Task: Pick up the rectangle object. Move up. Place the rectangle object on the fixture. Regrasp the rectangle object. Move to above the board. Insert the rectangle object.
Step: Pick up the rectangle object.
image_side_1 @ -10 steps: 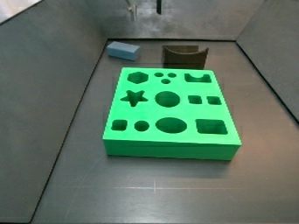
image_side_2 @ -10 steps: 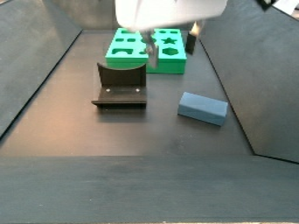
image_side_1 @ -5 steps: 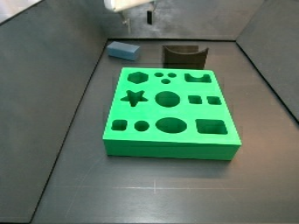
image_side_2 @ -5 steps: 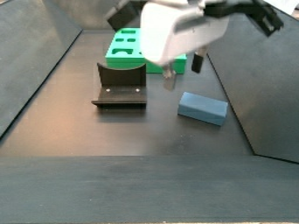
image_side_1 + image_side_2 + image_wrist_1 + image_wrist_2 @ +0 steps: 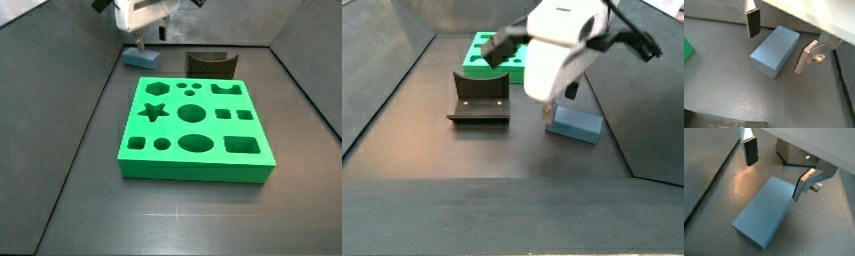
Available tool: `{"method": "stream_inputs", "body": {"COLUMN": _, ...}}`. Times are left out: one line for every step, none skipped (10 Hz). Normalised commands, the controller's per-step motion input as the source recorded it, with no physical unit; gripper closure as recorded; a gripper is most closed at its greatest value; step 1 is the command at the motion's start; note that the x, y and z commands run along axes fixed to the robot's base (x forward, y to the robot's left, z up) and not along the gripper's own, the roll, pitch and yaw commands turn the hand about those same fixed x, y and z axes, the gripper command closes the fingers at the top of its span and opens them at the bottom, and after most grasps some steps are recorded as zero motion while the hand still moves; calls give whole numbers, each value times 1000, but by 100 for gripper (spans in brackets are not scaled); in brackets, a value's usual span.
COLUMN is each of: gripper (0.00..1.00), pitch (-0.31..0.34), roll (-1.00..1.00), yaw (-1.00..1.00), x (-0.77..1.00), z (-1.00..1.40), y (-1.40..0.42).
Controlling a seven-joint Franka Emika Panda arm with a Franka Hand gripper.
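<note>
Tool (image 5: 777, 44) hovers over the rectangle object (image 5: 775, 51) at the far corner of the floor, beside the fixture (image 5: 480, 97); fingers spread wide, nothing between the pads; one finger (image 5: 752, 21) sits off one long face of the block, the opposite finger (image 5: 805, 58) close to the other long face; contact not evident in either wrist view.

Rectangle object lies flat on the dark floor, light blue-grey, elongated, smooth faces, crisp edges; in a side view (image 5: 573, 124) it rests just beside the fixture's base plate, apart from it, and well apart from the board (image 5: 194, 131); in a side view (image 5: 139, 58) the arm partly hides it.

Handling judgement: block looks rigid and light; no give expected under the pads; smooth faces may be slippery, so a pinch near one end risks it pivoting or sliding out. Best hold: across the short width, pads on the two long side faces, near the middle of the length. In both wrist views the block's long axis sits nearly square to the line between the fingers; no real wrist turn seems needed; an uneven close could push the block along the floor.

Step in hand: pick-up, descent stage; grasp not yet made.

Board's holes all appear unfilled; fixture bare.
</note>
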Motion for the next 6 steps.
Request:
{"method": "stream_inputs", "body": {"gripper": 0, "pitch": -73, "roll": 63, "yaw": 460, "x": -123, "z": -371, "y": 54}}
{"method": "stream_inputs", "body": {"gripper": 0, "pitch": -70, "roll": 70, "yaw": 440, "x": -120, "z": -377, "y": 51}}
{"method": "stream_inputs", "body": {"gripper": 0, "pitch": -77, "roll": 34, "yaw": 377, "x": -111, "z": -343, "y": 0}}
{"method": "stream_inputs", "body": {"gripper": 0, "pitch": -96, "roll": 0, "yaw": 271, "x": -71, "z": -346, "y": 0}}
{"method": "stream_inputs", "body": {"gripper": 0, "pitch": -47, "roll": 49, "yaw": 263, "x": -46, "z": -297, "y": 0}}
{"method": "stream_inputs", "body": {"gripper": 0, "pitch": 0, "roll": 64, "yaw": 60, "x": -123, "z": -103, "y": 0}}
